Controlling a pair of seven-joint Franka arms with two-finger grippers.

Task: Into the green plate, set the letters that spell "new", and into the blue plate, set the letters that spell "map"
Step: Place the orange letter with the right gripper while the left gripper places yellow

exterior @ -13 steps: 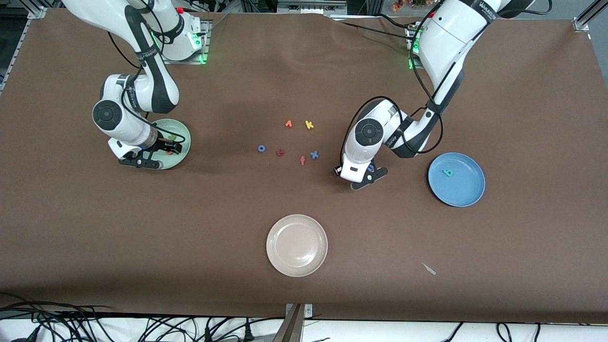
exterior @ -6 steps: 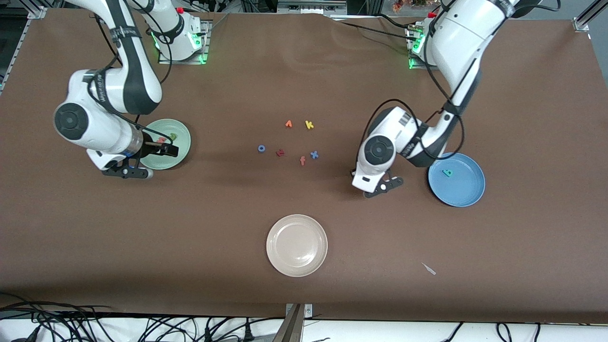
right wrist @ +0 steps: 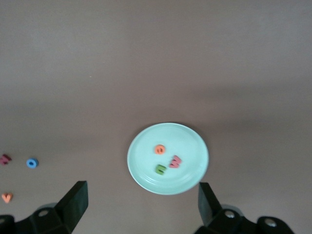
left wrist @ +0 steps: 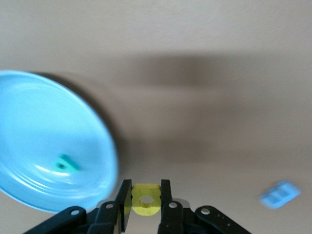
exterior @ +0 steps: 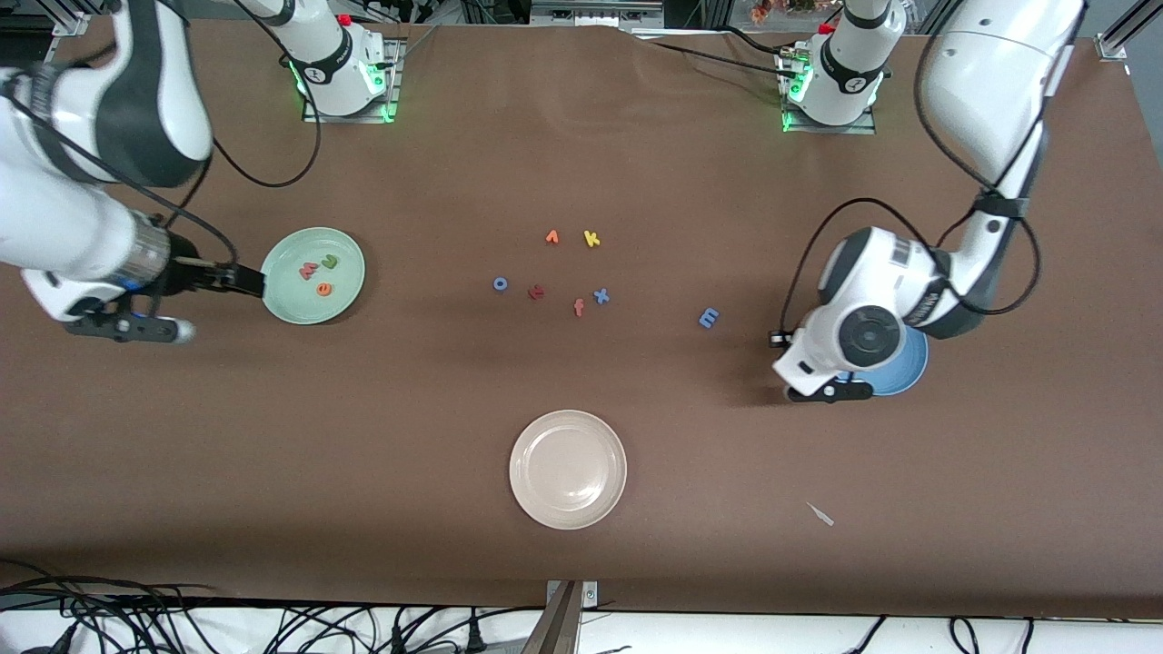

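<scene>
The green plate (exterior: 283,300) (right wrist: 187,183) holds the salmon-pink "w" (exterior: 309,270) (right wrist: 175,161), the green "n" (exterior: 329,262) (right wrist: 161,169) and the orange "e" (exterior: 323,290) (right wrist: 160,149). My right gripper (exterior: 238,278) (right wrist: 142,194) hangs open and empty just off that plate's rim. My left gripper (exterior: 822,392) (left wrist: 146,192) is shut on the yellow "p" (left wrist: 145,204), over the table beside the rim of the blue plate (exterior: 911,371) (left wrist: 29,122). The teal "a" (left wrist: 66,163) lies in the blue plate. The blue "m" (exterior: 709,317) (left wrist: 280,193) lies on the table.
A cream-white plate (exterior: 568,468) sits nearest the front camera. Mid-table lie an orange letter (exterior: 551,237), a yellow "k" (exterior: 591,239), a blue "o" (exterior: 500,283), a dark red letter (exterior: 536,292), an orange-red "f" (exterior: 579,307) and a blue "x" (exterior: 601,295).
My right gripper pulled back off the green plate and up, leaving the orange "e" in it. My left arm carried the "p" from over the blue "m" to the blue plate's rim.
</scene>
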